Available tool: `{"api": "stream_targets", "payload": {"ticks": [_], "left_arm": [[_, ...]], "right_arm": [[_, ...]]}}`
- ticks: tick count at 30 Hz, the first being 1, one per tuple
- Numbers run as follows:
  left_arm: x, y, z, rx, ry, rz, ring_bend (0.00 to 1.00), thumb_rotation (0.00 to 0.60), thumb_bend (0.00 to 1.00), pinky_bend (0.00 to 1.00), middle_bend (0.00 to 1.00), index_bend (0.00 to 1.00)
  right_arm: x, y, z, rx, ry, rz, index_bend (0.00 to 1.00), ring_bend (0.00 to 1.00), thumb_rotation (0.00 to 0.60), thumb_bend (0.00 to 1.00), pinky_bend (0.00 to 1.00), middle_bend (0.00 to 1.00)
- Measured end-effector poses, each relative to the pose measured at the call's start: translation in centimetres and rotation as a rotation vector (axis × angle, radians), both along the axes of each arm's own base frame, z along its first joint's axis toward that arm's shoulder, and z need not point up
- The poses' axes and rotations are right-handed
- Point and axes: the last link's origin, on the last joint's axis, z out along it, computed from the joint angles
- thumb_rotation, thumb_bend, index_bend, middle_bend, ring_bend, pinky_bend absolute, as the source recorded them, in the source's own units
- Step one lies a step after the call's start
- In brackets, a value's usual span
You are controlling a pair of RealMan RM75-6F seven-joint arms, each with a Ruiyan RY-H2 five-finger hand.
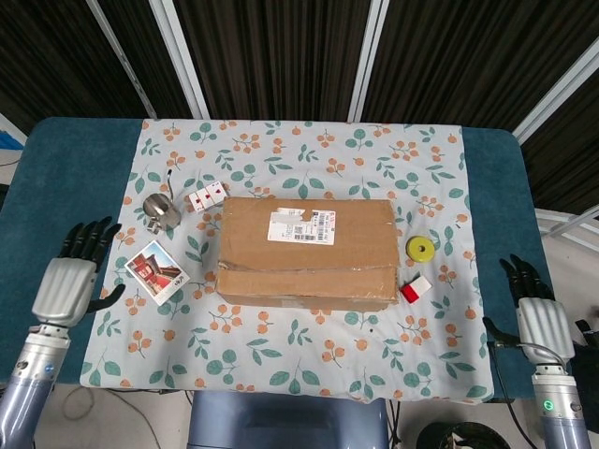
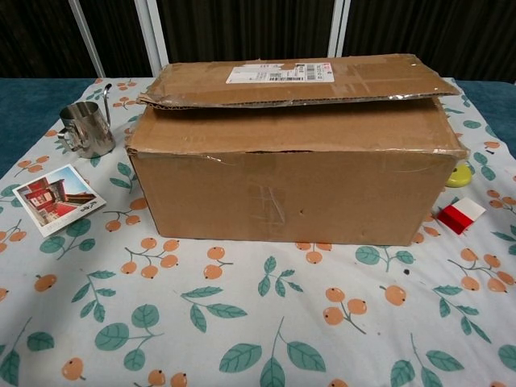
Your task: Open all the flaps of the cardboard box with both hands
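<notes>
A brown cardboard box (image 1: pixel 305 251) (image 2: pixel 294 157) sits mid-table with its long flaps folded down; the far flap with a white label overlaps the near one and is slightly raised along its edge. My left hand (image 1: pixel 73 275) hovers over the table's left side, fingers spread, holding nothing, well left of the box. My right hand (image 1: pixel 536 311) stays over the table's right edge, fingers spread and empty. Neither hand appears in the chest view.
A metal cup (image 1: pixel 161 211) (image 2: pixel 85 129) and playing cards (image 1: pixel 206 195) lie left of the box, with a photo card (image 1: pixel 155 271) (image 2: pixel 57 198) nearer the front. A yellow disc (image 1: pixel 419 249) and a red-white block (image 1: pixel 416 289) (image 2: pixel 459 214) lie to its right.
</notes>
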Motion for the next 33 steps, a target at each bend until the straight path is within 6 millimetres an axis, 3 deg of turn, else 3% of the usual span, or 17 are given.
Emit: {"api": "stream_targets", "payload": {"ticks": [8,16,22,26,33], "left_arm": [[6.7,3.5,-3.3,-0.082,0.011,-0.082,0.00,0.600,0.26,0.00,0.00,0.00],[10.9,4.3,-6.7,-0.154,0.003,-0.145,0.00,0.600,0.27,0.00,0.00,0.00],[13.0,5.1,-8.9,-0.181,0.015,-0.186,0.00,0.600,0.33,0.00,0.00,0.00],[13.8,5.5,-9.5,-0.181,0.026,-0.207,0.00,0.600,0.40,0.00,0.00,0.00],[16.5,7.0,-8.8,-0.110,0.007,-0.293,0.00,0.600,0.40,0.00,0.00,0.00]], "right_arm": [[-0.4,-0.3,0.4,-0.019,-0.041,-0.038,0.00,0.00,0.600,0.30,0.22,0.00],[-0.7,-0.5,0.5,-0.026,-0.073,-0.063,0.00,0.00,0.600,0.30,0.22,0.00],[-0.7,-0.5,0.5,-0.028,-0.088,-0.071,0.00,0.00,0.600,0.30,0.22,0.00],[-0.7,-0.5,0.5,-0.028,-0.092,-0.074,0.00,0.00,0.600,0.30,0.22,0.00],[-0.7,-0.5,0.5,-0.029,-0.095,-0.078,0.00,0.00,0.600,0.30,0.22,0.00]]}}
